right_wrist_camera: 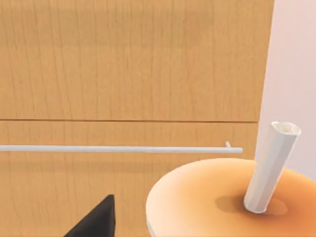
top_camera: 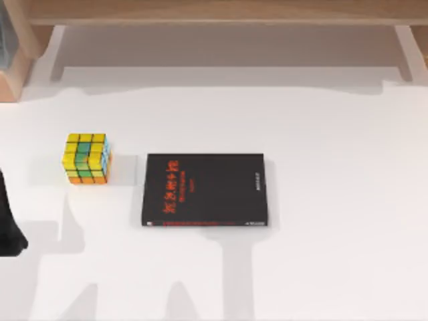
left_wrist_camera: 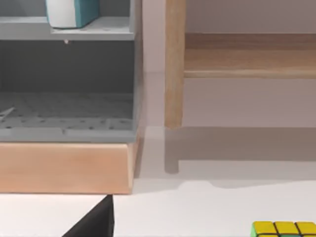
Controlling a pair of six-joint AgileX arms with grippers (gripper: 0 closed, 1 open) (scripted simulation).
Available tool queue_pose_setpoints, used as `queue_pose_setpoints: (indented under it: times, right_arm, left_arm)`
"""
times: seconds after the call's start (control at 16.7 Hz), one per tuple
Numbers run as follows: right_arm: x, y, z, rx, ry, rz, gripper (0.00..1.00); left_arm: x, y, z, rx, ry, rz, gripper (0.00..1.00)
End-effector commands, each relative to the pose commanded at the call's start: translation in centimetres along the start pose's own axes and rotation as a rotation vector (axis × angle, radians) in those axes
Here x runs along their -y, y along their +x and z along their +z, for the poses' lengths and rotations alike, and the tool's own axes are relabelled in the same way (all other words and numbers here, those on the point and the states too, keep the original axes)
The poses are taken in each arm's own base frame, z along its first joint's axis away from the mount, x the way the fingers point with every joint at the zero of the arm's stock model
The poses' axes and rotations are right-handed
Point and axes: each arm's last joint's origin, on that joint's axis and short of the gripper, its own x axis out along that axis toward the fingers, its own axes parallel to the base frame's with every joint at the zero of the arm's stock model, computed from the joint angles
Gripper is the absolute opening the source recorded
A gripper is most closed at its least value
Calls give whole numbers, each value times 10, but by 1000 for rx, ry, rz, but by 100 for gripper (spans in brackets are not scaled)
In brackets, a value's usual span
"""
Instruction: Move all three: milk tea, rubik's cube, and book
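Two items on table (top_camera: pixel 348 200): cube (top_camera: pixel 87 158) just left of book (top_camera: pixel 204 190), apart. Left arm (top_camera: pixel 9 221) at left edge; jaws: can't tell. R wrist cam: milk tea (right_wrist_camera: pixel 222 197) w/ straw (right_wrist_camera: pixel 271 165), close up.

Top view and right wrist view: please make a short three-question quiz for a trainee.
1. Fill in: in the top view, the rubik's cube lies to the ___ of the book.
2. True or false: the cube rests on the book.
3. In the right wrist view, what stands out of the lid of the milk tea? A) spoon B) white straw C) nothing
Key: 1 left; 2 false; 3 B.
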Motion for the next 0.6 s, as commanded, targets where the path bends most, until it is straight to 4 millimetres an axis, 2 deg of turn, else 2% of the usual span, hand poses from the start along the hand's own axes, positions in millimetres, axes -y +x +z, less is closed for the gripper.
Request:
queue_pose_setpoints:
  times: [0.18,0.36,0.48,0.6]
  right_arm:
    - [-1,2,0,3,-3,4,100]
    - [-10,1,13,8,-8,-5,100]
    - [-25,0,30,14,-15,-14,100]
    - [-49,-5,53,24,-23,-20,100]
  left_arm:
    - [0,0,0,0,0,0,100]
    - [0,0,0,0,0,0,100]
    - [0,0,0,0,0,0,100]
    - [0,0,0,0,0,0,100]
